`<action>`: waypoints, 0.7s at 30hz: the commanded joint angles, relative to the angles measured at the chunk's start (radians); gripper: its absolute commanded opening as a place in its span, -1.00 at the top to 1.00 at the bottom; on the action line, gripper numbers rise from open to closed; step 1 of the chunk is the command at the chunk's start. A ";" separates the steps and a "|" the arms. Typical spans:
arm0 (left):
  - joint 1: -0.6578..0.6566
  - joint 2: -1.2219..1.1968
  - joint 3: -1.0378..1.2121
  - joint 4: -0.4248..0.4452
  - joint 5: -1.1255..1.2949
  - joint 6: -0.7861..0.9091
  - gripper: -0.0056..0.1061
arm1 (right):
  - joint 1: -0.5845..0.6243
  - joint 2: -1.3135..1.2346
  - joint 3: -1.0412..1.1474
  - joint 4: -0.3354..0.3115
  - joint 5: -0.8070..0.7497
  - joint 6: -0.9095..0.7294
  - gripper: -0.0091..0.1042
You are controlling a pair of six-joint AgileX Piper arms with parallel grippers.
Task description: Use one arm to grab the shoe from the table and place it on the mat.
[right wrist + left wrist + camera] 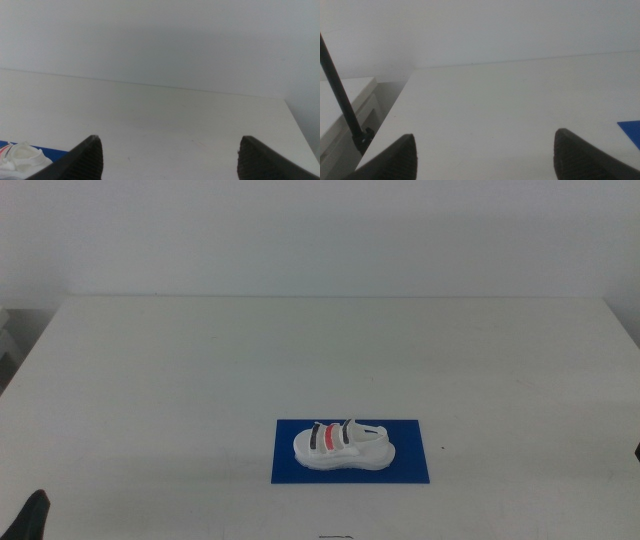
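While both arms wait raised at the near edge, the shoe (342,447) sits on the mat (350,472), well ahead of each pincer. Left pincer (485,155) and right pincer (170,157) are spread wide, holding nothing above the tabletop (200,370).

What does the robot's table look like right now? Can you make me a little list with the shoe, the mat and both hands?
shoe: white sandal with black and red straps, lying on the mat
mat: dark-blue rectangle near the table's front edge
table: plain white top
left hand: open, holding nothing, waiting at the table's front left corner
right hand: open, holding nothing, back from the shoe
task: shoe already sits on the mat
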 commanded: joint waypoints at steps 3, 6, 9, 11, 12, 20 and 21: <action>-0.004 -0.019 -0.003 -0.009 -0.083 -0.015 -0.78 | -0.005 0.005 -0.026 -0.004 -0.061 -0.013 -0.44; -0.004 -0.019 -0.003 -0.009 -0.083 -0.015 -0.78 | -0.005 0.002 0.009 -0.008 -0.084 -0.013 -0.44; -0.004 -0.019 -0.003 -0.009 -0.083 -0.015 -0.78 | -0.005 -0.023 0.044 -0.008 -0.076 -0.013 -0.44; -0.004 -0.019 -0.003 -0.009 -0.083 -0.015 -0.78 | -0.005 -0.052 0.063 -0.009 -0.075 -0.013 -0.44; -0.004 -0.019 -0.003 -0.009 -0.083 -0.015 -0.78 | -0.005 -0.068 0.074 -0.014 -0.075 -0.013 -0.44; -0.004 -0.019 -0.003 -0.009 -0.083 -0.015 -0.78 | -0.005 -0.212 0.167 -0.016 -0.077 -0.013 -0.44; -0.004 -0.019 -0.003 -0.009 -0.083 -0.015 -0.78 | -0.005 -0.229 0.175 -0.015 -0.073 -0.013 -0.44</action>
